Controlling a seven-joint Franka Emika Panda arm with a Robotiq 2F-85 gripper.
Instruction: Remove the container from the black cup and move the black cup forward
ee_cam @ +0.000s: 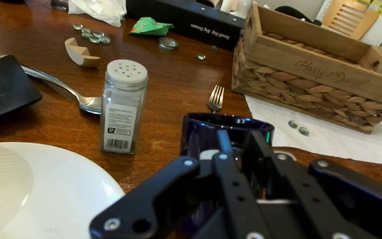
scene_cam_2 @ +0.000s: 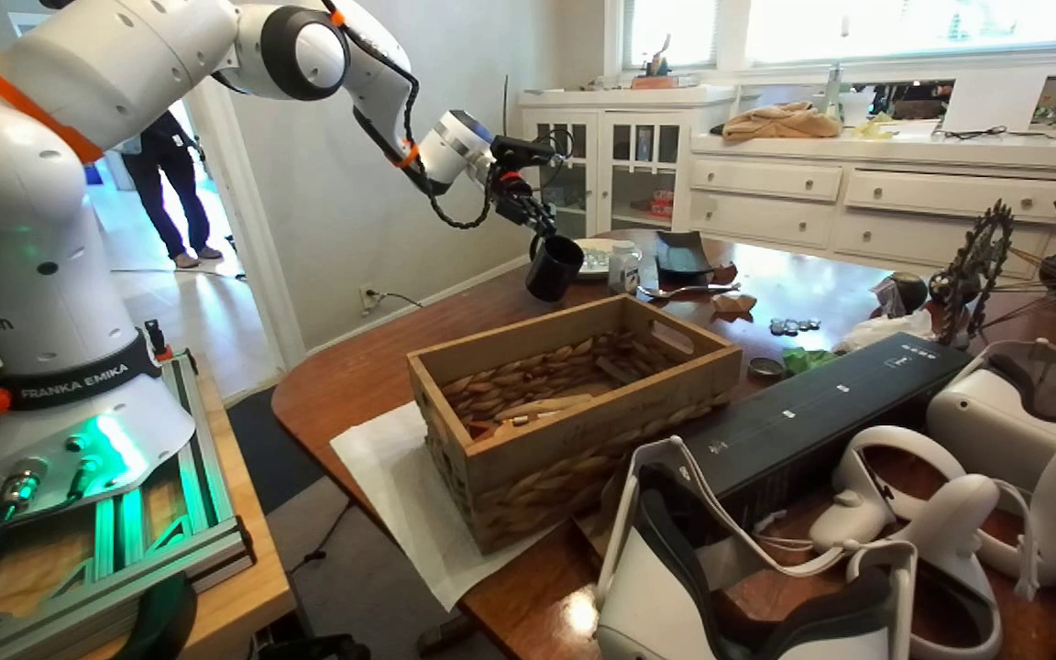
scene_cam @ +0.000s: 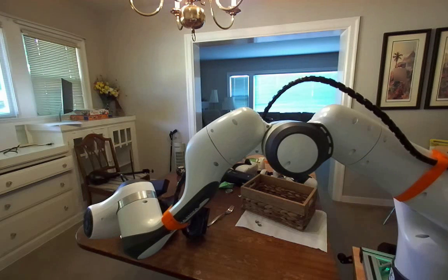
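Past the black cup, the table seems open between shaker and fork, the wicker basket blocking beyond.

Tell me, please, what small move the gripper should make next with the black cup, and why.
I would probably rotate the gripper slightly to level the black cup before carrying it forward: the gripper seems closed on the cup, which looks tilted in an exterior view, and the clear shaker stands apart from it on the table.
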